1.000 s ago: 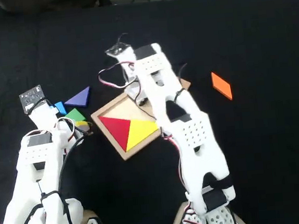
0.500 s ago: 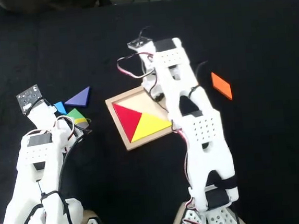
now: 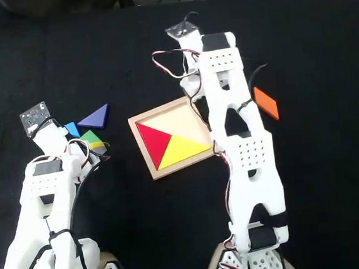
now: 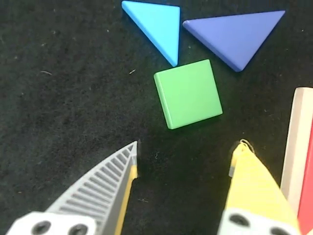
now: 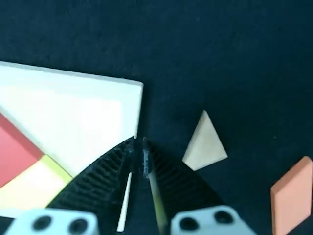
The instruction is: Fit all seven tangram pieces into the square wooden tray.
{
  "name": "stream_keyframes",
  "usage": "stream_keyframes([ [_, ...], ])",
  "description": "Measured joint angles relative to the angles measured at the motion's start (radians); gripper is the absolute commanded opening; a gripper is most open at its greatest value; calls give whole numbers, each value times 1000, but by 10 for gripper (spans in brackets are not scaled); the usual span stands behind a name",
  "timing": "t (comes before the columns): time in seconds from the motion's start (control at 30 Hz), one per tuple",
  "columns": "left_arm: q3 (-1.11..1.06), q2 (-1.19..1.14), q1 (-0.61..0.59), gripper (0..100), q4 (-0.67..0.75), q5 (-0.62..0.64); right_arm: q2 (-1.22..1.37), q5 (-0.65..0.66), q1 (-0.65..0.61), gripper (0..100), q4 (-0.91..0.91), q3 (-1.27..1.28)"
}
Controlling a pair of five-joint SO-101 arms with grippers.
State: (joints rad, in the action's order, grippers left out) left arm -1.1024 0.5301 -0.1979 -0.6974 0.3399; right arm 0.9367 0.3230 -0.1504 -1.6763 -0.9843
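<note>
While the left hand (image 4: 188, 145) hangs open near the square (image 4: 188, 93), the right hand (image 5: 138, 141) is moving shut above the rim of the tray (image 5: 73, 74).

The square wooden tray (image 3: 140, 149) lies skewed, holding a red triangle (image 3: 153, 143) and a yellow triangle (image 3: 181, 150), touching. Outside lie a green square (image 4: 188, 93), light-blue triangle (image 4: 155, 24), indigo triangle (image 4: 234, 35), tan triangle (image 5: 205, 143) and orange parallelogram (image 3: 265, 102)

So the left hand (image 3: 99, 151) sits right by the green square (image 3: 90, 137), blue triangle (image 3: 72, 129) and purple triangle (image 3: 95, 117) just past it, wooden tray (image 3: 158, 108) nearby holding a red triangle (image 3: 153, 144) and yellow triangle (image 3: 184, 150).
</note>
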Motion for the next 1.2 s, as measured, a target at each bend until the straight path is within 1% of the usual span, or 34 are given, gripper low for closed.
stream_keyframes([
  [0.07, 0, 0, 0, 306, 0, 0, 0, 0, 25, 11, -15, 2],
  [0.27, 0, 0, 0, 306, 0, 0, 0, 72, 141, 11, -43, 115],
  [0.53, 0, 0, 0, 306, 0, 0, -18, 84, 143, 11, -51, 199],
  [0.63, 0, 0, 0, 306, 0, 0, -129, 84, 132, 11, -51, 318],
  [0.77, 0, 0, 0, 306, 0, 0, -413, 84, 132, 11, -44, 523],
  [0.87, 0, 0, 0, 306, 0, 0, -644, 84, 130, 11, 57, 741],
  [0.93, 0, 0, 0, 306, 0, 0, -740, 84, 129, 11, 198, 924],
  [1.03, 0, 0, 0, 306, 15, 0, -783, 83, 121, 11, 448, 1209],
  [1.1, -11, 0, 0, 306, 48, 0, -783, 83, 97, 11, 531, 1310],
  [1.2, -15, 0, 0, 306, 72, 0, -784, 84, 75, 11, 569, 1332],
])
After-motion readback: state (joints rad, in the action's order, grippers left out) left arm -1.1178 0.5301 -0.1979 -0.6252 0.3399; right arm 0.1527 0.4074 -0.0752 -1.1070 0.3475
